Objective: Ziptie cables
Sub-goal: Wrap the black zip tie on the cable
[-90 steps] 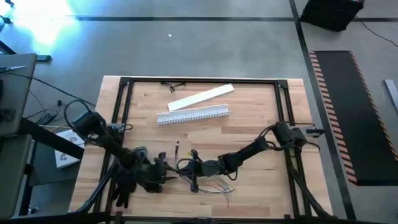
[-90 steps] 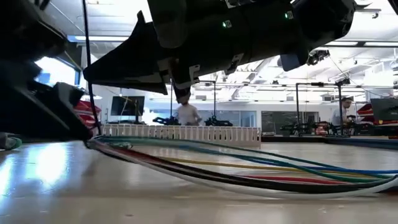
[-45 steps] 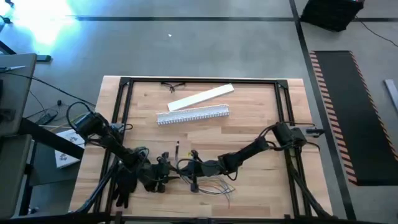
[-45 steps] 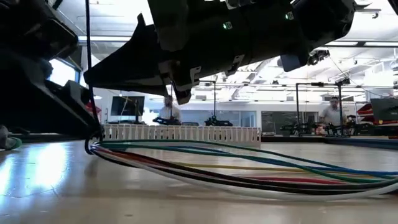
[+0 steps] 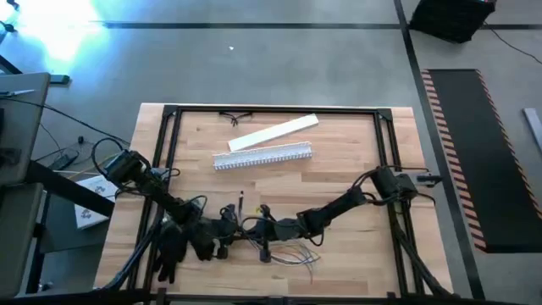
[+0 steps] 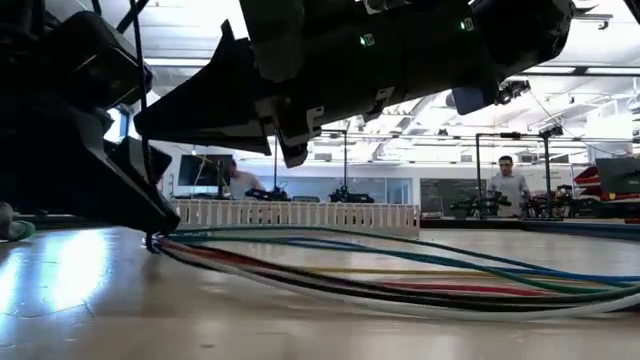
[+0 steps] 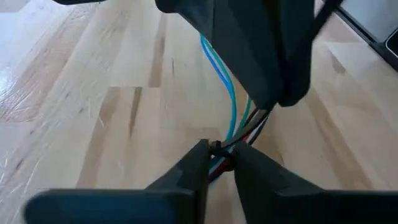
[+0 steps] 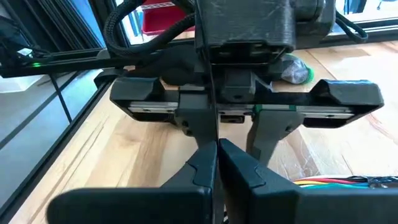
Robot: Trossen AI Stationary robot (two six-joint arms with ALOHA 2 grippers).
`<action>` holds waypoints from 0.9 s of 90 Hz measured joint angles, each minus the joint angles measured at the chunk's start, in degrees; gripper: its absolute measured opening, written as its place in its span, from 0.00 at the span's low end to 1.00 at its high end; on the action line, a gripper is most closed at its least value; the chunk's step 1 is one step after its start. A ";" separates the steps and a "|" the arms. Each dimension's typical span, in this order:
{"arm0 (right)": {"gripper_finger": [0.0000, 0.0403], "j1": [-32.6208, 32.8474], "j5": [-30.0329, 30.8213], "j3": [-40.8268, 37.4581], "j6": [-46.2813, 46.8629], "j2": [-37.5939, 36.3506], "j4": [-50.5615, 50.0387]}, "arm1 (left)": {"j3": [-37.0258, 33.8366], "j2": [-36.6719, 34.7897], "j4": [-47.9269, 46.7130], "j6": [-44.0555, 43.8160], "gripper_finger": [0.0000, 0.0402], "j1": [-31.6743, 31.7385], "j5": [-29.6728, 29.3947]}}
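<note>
Cables (image 5: 292, 252) lie at six o'clock on the worktop (image 5: 339, 174) — left gripper (image 7: 219, 155), pinching the bundle, has slid closer to the right gripper (image 8: 217, 163), pressed on a thin strand — so cinching looks underway.

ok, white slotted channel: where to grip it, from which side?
Probably from straight above, jaws across its narrow width, right of mid-length: the slotted channel lies flat and long, and the white strip crowds its end on the left arm's side. The left gripper is shut on the cables; the right gripper is shut close by.
</note>
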 joint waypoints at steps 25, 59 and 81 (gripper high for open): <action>0.00 0.07 0.01 0.00 -0.13 0.00 -0.29 | 0.00 0.00 -0.09 -0.02 0.01 -0.02 -0.04; 0.36 0.04 -1.89 0.00 -2.59 0.13 -2.52 | 0.00 0.00 -0.04 -1.08 0.00 -0.02 -0.11; 0.39 0.22 -2.04 0.00 -10.69 0.48 -3.30 | 0.00 -0.02 -0.04 -6.81 0.00 1.40 0.28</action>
